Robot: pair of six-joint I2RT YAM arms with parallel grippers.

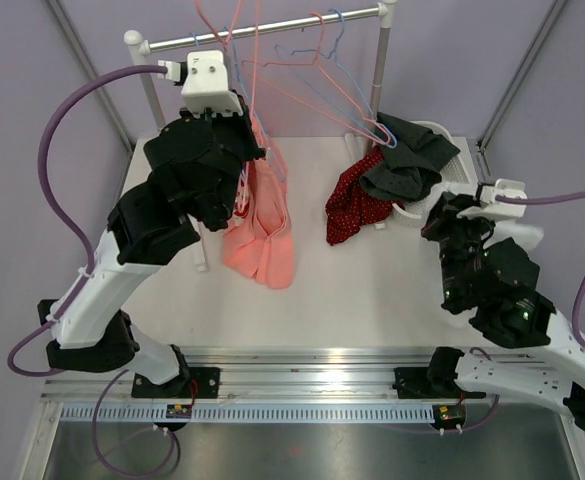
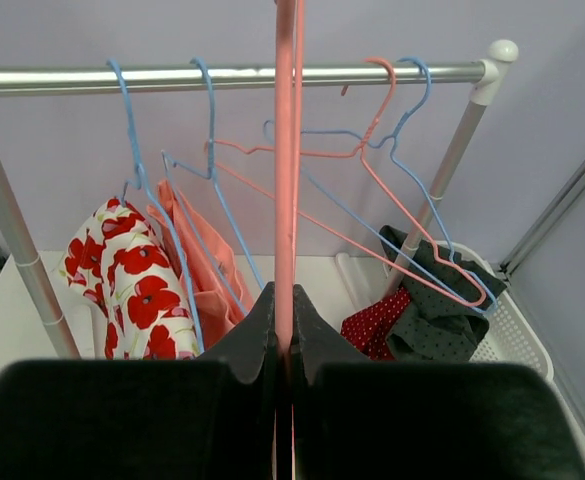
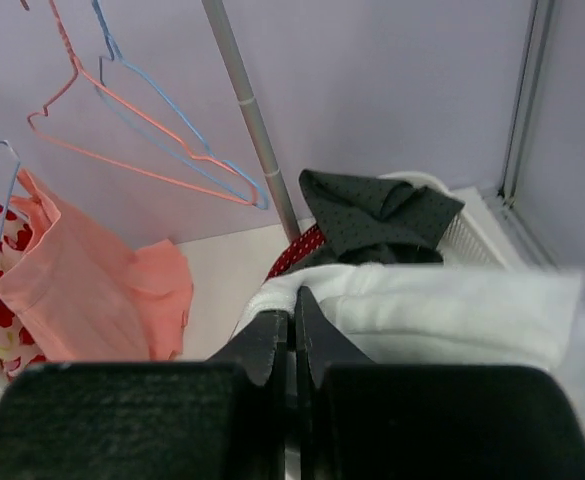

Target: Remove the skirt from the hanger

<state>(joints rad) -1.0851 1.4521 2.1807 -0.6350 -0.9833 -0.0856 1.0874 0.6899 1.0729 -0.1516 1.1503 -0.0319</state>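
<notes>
My left gripper (image 1: 247,125) is raised by the rail and shut on the thin rod of a pink hanger (image 2: 285,180). In the left wrist view the rod runs straight up from the closed jaws (image 2: 284,335), and no cloth shows on it. My right gripper (image 1: 444,215) is held up at the right, in front of the basket. It is shut on the edge of a white garment, the skirt (image 3: 442,315), which drapes to the right of the jaws (image 3: 294,330). A white patch of the skirt (image 1: 520,237) shows beside the right arm. The skirt and the hanger are far apart.
A metal rail (image 1: 272,28) on two posts carries empty pink and blue hangers (image 1: 332,90), a coral garment (image 1: 262,240) and a white garment with red flowers (image 2: 132,290). A white basket (image 1: 464,152) at the back right holds a dark dotted cloth (image 1: 412,160), and a red dotted cloth (image 1: 352,205) lies beside the basket.
</notes>
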